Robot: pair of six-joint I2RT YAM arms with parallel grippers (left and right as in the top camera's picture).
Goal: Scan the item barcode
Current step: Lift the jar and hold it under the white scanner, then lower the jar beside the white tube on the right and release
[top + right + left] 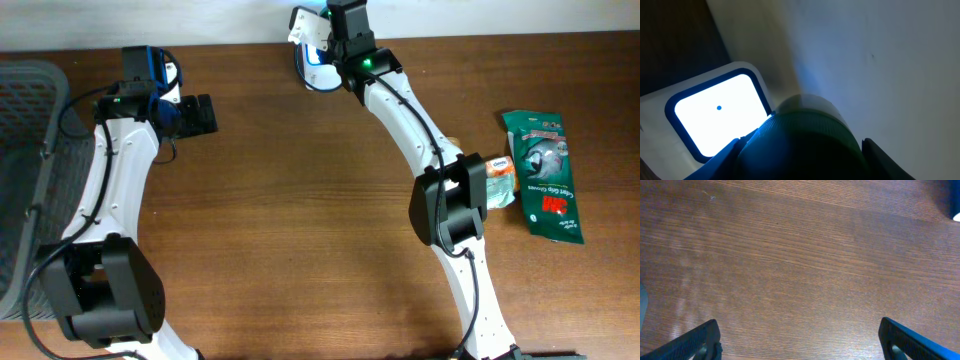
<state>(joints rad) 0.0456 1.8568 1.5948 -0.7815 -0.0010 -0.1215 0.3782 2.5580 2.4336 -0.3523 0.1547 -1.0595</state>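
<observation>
The right pincer (800,162) was pinching a dark green round item (805,142) with a ribbed edge. It held the item just in front of the glowing, blue-rimmed window of a white barcode scanner (715,112) at the far edge of the brown wooden counter (280,220). The left pincer (206,114) hung spread wide over bare wood. A grey mesh basket (25,120) stood at the left edge; its contents could not be made out. A green foil packet (543,175) and a small orange-and-teal box (500,172) lay side by side at the right, in no container.
</observation>
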